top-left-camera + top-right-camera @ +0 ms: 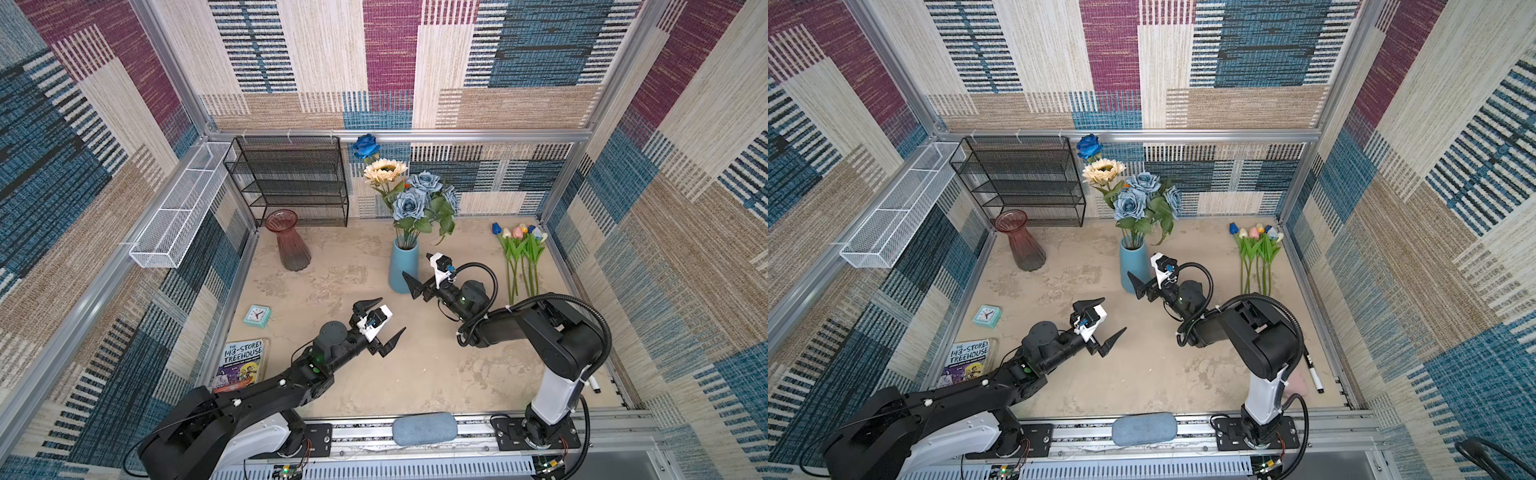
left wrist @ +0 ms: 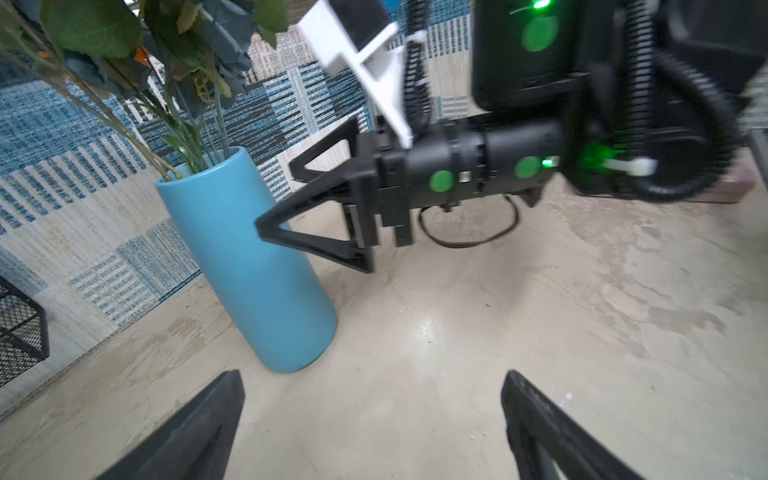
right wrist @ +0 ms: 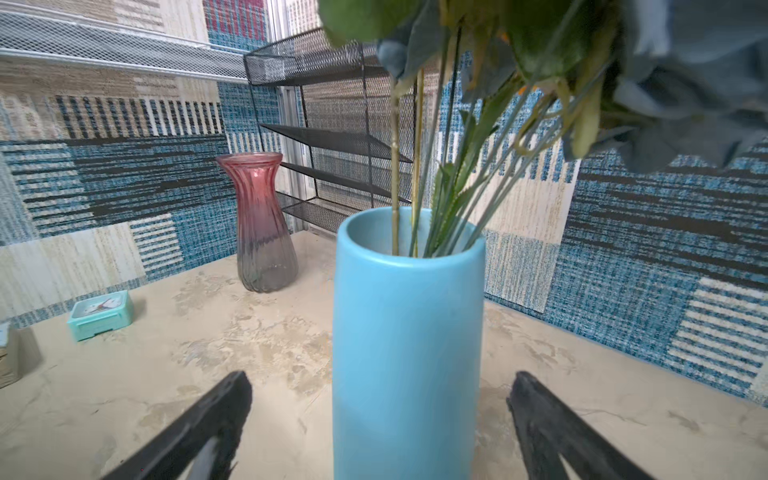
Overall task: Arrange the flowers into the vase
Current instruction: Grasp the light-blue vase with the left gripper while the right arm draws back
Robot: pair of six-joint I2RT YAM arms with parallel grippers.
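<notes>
Right fingers [image 3: 220, 407], wide open and gripping nothing, flank the blue vase [image 3: 407, 332] holding the roses [image 1: 415, 199], probably to steady or shift it; left fingers [image 2: 199, 428] hover nearer, equally spread and empty.

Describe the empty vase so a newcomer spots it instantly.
Find the black mesh shelf rack against the back wall. Just in front of it stands a ribbed glass vase, pink at its flared mouth fading to grey below. Unlike the opaque blue vase, it is see-through and empty.
</notes>
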